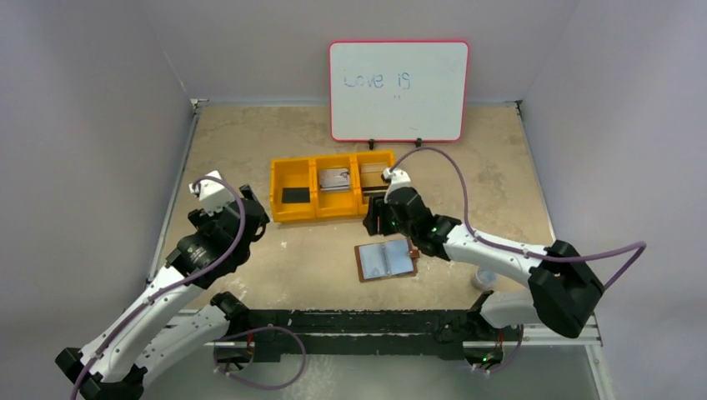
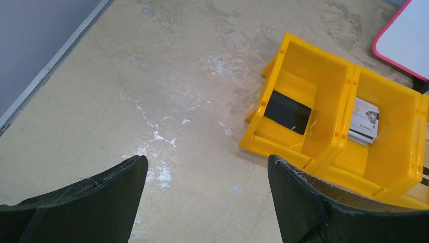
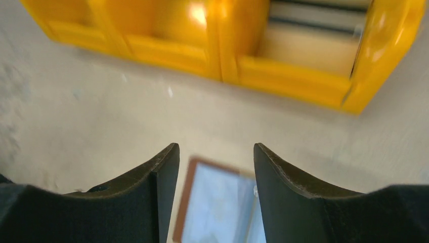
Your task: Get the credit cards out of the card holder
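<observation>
The card holder [image 1: 385, 260] lies open on the table, brown edged with pale clear sleeves facing up; in the right wrist view the holder [image 3: 217, 207] shows blurred below my fingers. A black credit card [image 1: 294, 195] [image 2: 287, 111] lies in the yellow bin's left compartment, a grey-white card [image 1: 334, 180] [image 2: 364, 121] in the middle one, and a beige striped card [image 3: 313, 30] in the right one. My right gripper [image 1: 373, 222] [image 3: 216, 149] hangs open and empty between bin and holder. My left gripper [image 1: 250, 212] [image 2: 207, 164] stands open and empty left of the bin.
The yellow three-compartment bin [image 1: 333, 210] [image 2: 303, 147] [image 3: 283, 76] sits mid-table. A whiteboard [image 1: 398, 90] stands behind it against the back wall. A small pale round object [image 1: 483, 279] lies near the right arm's base. Walls close in left and right.
</observation>
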